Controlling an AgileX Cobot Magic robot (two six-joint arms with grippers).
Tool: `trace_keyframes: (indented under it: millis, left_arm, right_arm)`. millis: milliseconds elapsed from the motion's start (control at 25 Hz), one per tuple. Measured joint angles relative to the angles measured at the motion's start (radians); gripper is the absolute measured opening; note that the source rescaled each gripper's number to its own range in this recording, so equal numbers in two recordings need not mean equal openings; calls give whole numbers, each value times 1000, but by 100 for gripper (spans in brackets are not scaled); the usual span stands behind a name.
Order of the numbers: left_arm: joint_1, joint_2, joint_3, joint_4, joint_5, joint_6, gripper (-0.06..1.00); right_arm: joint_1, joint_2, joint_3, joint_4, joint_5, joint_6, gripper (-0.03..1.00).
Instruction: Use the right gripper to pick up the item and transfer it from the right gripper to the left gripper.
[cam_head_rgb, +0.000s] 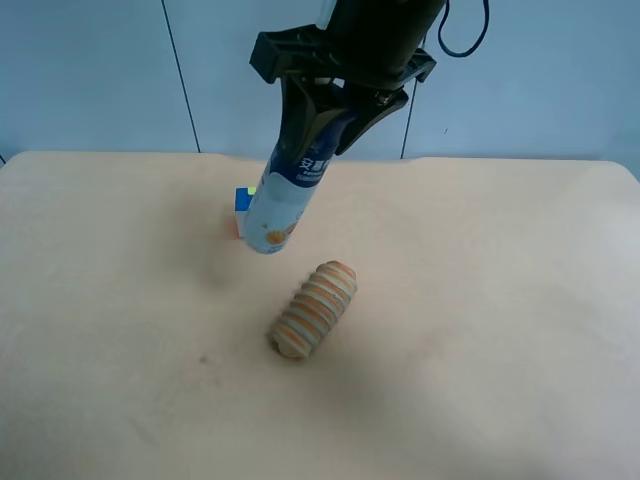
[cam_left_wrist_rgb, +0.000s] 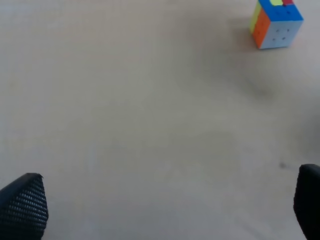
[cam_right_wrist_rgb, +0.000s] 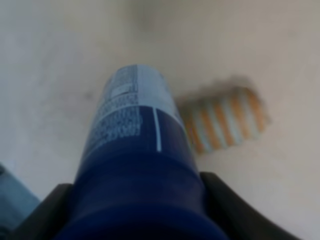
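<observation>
The item is a slim container with a dark blue upper band and a white lower body with orange graphics. It hangs tilted in the air above the tan table, its white end pointing down. My right gripper, an all-black cabled claw, is shut on its blue upper part. In the right wrist view the item fills the middle, between the black fingers. My left gripper shows only in the left wrist view. Its fingertips stand wide apart, open and empty, above bare table.
A ribbed tan-and-orange roll lies on the table just below and in front of the held item; it also shows in the right wrist view. A small colourful puzzle cube sits behind the item, and shows in the left wrist view.
</observation>
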Motion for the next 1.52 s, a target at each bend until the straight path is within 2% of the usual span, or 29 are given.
trace_keyframes:
  millis: [160,640,760,1120,1520]
  left_arm:
    - [0,4,0,-109,0,85,100]
    - [-2,317,-81,-475,4,546,100]
    - [-39,382,-84,-551,-15,621,100]
    - [-198,549,-84,-557,-88,665,100]
    - [-234,753,-103,-555,-262,757,100]
  right_arm:
    - [24,0,0,30,1,-8,1]
    - [27,0,0,193,-1,-86,1]
    - [27,0,0,236,-3,-115,1]
    - [27,0,0,328,-62,-153,1]
    - [27,0,0,360,-48,-158,1]
